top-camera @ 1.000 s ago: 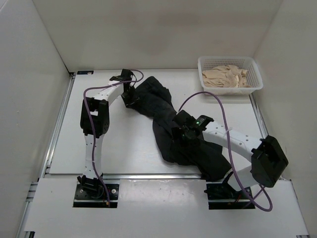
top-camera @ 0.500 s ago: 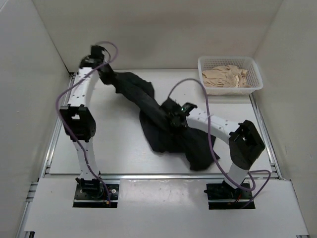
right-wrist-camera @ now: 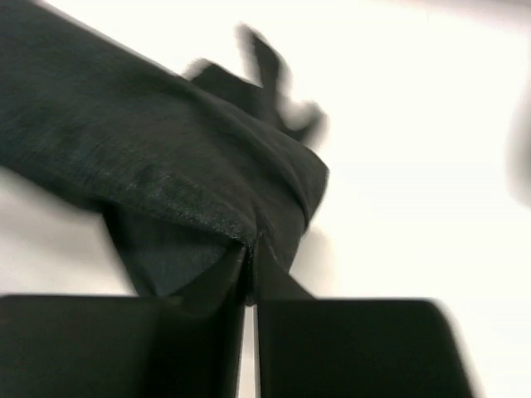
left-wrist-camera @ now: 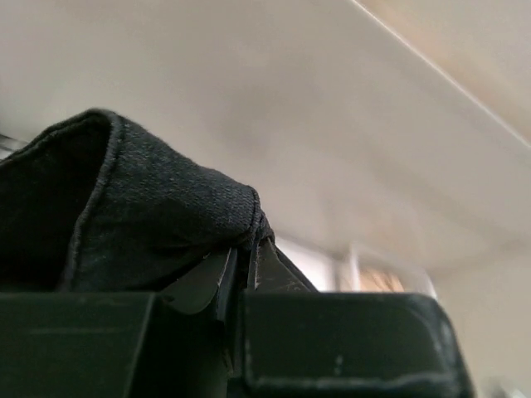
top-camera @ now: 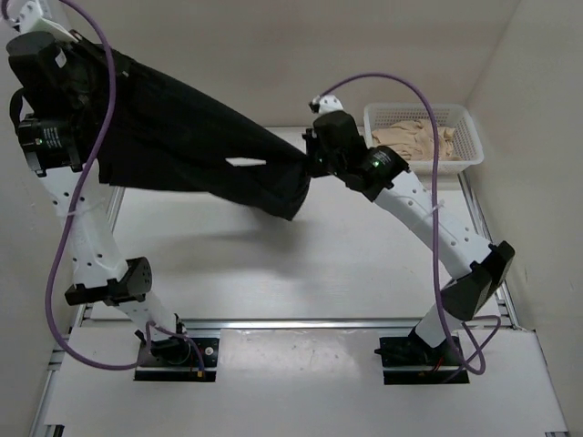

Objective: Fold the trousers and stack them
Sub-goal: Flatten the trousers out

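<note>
The black trousers (top-camera: 196, 146) hang in the air, stretched between both arms well above the table. My left gripper (top-camera: 77, 45) is raised high at the upper left, shut on one end of the fabric; in the left wrist view the cloth (left-wrist-camera: 141, 215) is pinched at my left gripper (left-wrist-camera: 245, 249). My right gripper (top-camera: 310, 162) is lifted near the middle back, shut on the other end. In the right wrist view the trousers (right-wrist-camera: 158, 166) bunch at my right gripper (right-wrist-camera: 249, 253), with fabric drooping below. A loose flap hangs down beside the right gripper.
A white mesh basket (top-camera: 378, 155) with beige garments (top-camera: 414, 141) stands at the back right of the white table (top-camera: 301, 273). White walls enclose the left, back and right sides. Purple cables loop from both arms.
Both arms have risen sharply and pulled apart, lifting the trousers off the table and stretching them taut. The left arm swung up to the far left; the right gripper closed on the fabric.
</note>
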`<action>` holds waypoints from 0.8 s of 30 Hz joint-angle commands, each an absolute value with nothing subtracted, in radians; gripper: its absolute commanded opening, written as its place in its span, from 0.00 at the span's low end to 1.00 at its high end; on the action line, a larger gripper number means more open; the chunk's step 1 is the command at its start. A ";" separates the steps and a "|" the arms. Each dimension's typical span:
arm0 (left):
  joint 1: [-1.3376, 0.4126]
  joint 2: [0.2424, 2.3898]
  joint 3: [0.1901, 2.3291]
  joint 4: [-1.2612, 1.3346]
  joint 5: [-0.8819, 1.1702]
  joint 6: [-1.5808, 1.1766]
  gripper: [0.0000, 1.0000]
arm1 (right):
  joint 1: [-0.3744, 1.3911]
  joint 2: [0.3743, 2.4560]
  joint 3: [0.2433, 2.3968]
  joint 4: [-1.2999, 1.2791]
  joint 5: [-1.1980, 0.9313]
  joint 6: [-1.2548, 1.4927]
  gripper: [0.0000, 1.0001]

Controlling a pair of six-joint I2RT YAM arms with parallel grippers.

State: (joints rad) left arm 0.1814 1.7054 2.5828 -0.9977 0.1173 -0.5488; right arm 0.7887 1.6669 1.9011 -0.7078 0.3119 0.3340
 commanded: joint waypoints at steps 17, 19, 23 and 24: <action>-0.750 2.149 2.696 -0.853 0.219 -0.699 0.10 | 0.278 0.990 1.077 -0.762 0.380 0.520 0.74; -0.750 2.206 2.740 -0.853 0.261 -0.709 0.52 | 0.255 0.941 1.057 -0.784 0.391 0.508 0.78; -0.721 2.096 2.564 -0.853 0.218 -0.672 1.00 | 0.245 0.943 1.039 -0.825 0.353 0.471 0.82; -0.689 2.019 2.465 -0.853 0.197 -0.661 1.00 | 0.245 0.957 1.039 -0.825 0.336 0.471 0.82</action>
State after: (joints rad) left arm -0.7467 2.2284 2.5668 -0.8722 0.2111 -0.6735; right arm 0.2501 0.8997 1.0714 -0.7742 0.3634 0.4919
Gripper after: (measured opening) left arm 0.992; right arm 0.823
